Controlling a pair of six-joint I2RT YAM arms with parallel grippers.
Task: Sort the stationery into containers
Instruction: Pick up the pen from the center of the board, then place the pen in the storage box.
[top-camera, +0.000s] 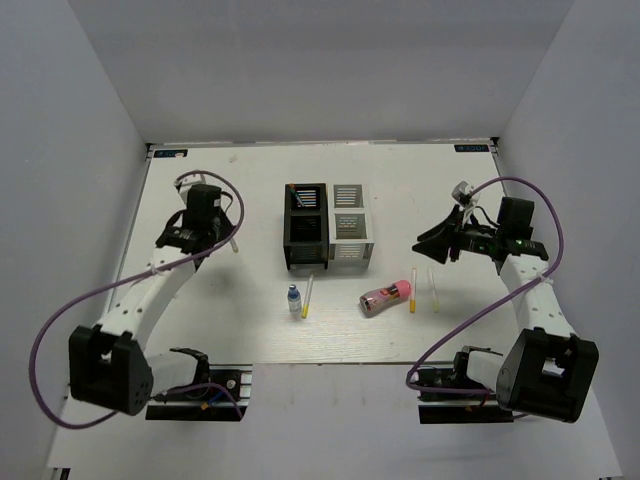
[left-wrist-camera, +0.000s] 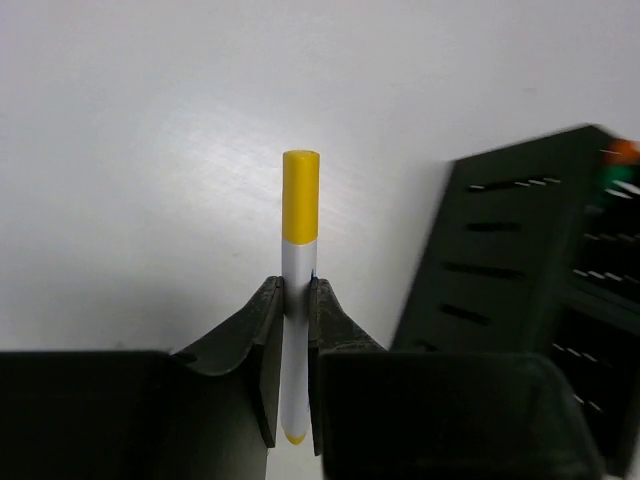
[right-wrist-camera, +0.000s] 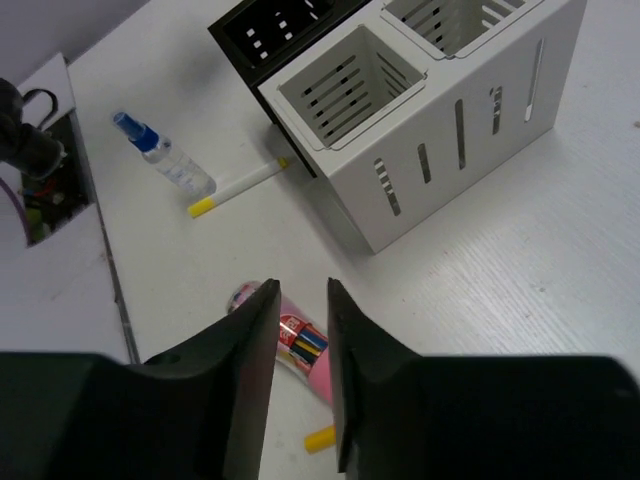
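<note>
My left gripper (top-camera: 218, 236) is shut on a white pen with a yellow cap (left-wrist-camera: 299, 215), held above the table left of the black organiser (top-camera: 305, 229); that organiser also shows in the left wrist view (left-wrist-camera: 520, 270). The white organiser (top-camera: 350, 226) stands against its right side. My right gripper (top-camera: 441, 241) is open and empty, its jaws a little apart above the pink patterned cylinder (right-wrist-camera: 300, 345). On the table in front of the organisers lie the small blue-capped bottle (top-camera: 294, 300), a pen (top-camera: 307, 296), the pink cylinder (top-camera: 385, 298) and two more pens (top-camera: 412, 293) (top-camera: 434, 290).
A pen (top-camera: 300, 197) stands in the black organiser's far compartment. In the right wrist view the white organiser (right-wrist-camera: 450, 130) shows both compartments empty, with the bottle (right-wrist-camera: 165, 160) and a pen (right-wrist-camera: 235, 190) to its left. Grey walls enclose the table on three sides.
</note>
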